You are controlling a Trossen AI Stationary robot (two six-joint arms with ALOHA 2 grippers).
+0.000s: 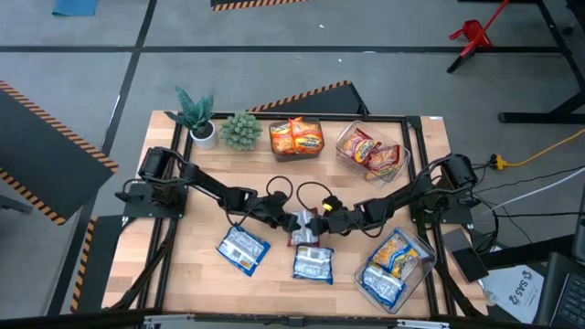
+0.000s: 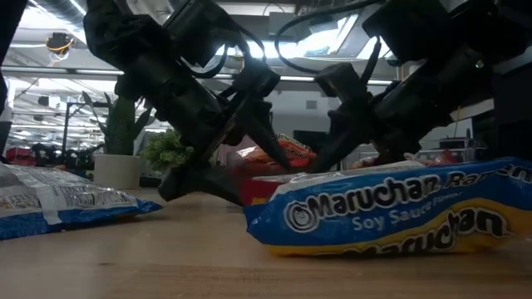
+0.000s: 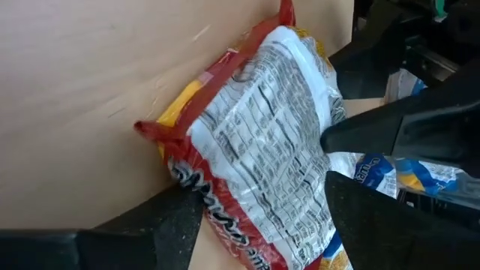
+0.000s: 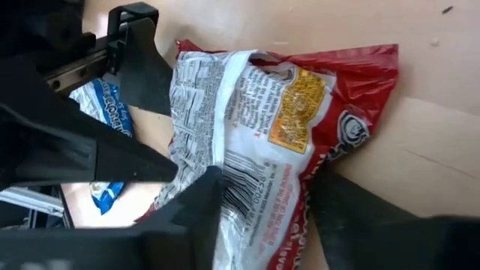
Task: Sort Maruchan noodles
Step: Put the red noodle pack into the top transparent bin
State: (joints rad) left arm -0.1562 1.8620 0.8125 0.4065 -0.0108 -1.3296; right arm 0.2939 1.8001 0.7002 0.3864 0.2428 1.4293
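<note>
A red Maruchan noodle packet (image 1: 302,238) lies at the table's middle with its white printed back up (image 3: 262,142). My two grippers meet over it. My left gripper (image 1: 291,220) comes from the left, open, its fingers on either side of one end of the packet (image 3: 255,225). My right gripper (image 1: 316,225) comes from the right and is shut on the opposite end (image 4: 259,202). Two blue packets (image 1: 242,249) (image 1: 313,264) lie flat on the table nearer the front edge. My left gripper has its fingers (image 3: 176,221) close against the two sides of the packet's end (image 3: 225,225); whether they touch it, I cannot tell. My right gripper pinches the packet's barcode end (image 4: 255,187) between its two fingers (image 4: 199,199), slanting down from the table's right. The wrapper is crinkled between them, and the packet lies on the table.
Clear bins stand at the far side with orange packets (image 1: 295,138) and red packets (image 1: 370,151), and at the near right with blue packets (image 1: 395,266). Two small potted plants (image 1: 218,126) stand at the far left. Bare wood lies at the near left.
</note>
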